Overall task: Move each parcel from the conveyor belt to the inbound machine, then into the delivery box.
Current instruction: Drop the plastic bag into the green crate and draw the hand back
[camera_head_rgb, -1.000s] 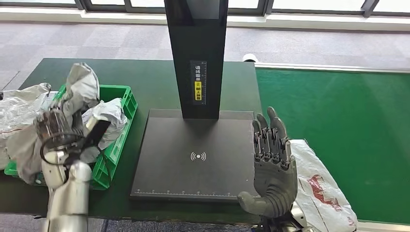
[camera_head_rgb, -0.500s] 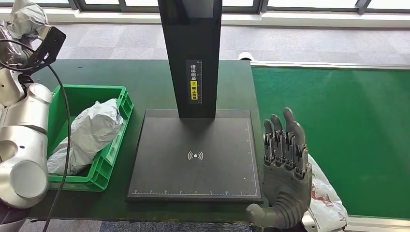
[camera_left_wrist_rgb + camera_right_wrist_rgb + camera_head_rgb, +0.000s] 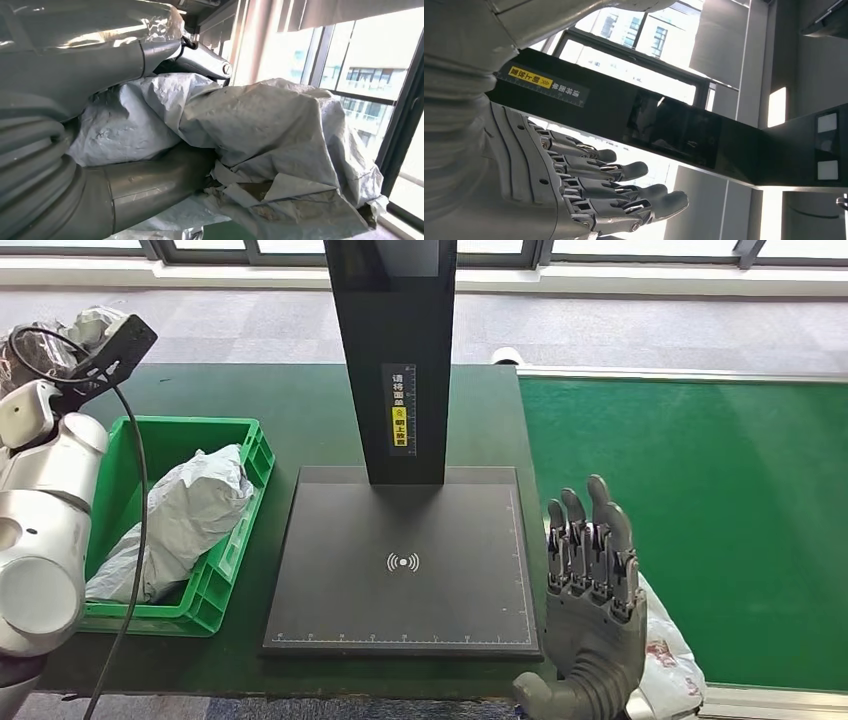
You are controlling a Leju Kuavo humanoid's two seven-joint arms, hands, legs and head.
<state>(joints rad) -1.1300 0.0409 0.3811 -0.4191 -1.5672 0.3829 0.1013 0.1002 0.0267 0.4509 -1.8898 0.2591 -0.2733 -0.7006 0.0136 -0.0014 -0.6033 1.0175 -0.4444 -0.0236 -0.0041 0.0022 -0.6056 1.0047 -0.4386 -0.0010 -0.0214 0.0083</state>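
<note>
Crumpled grey parcel (image 3: 185, 515) lies in green delivery box (image 3: 236, 550) — beside black inbound machine (image 3: 404, 560).

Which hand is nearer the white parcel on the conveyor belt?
Right. The right hand, open with fingers up, stands beside the white parcel at the belt's near edge, partly covering it. The left hand is raised far across the table, holding a grey parcel.

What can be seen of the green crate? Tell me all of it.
The green crate is a shallow plastic bin with ribbed, slotted walls and an open top. It stands level on the dark green table, left of the black scanner plate and apart from it. A crumpled grey parcel lies inside, staying within the near rim.
</note>
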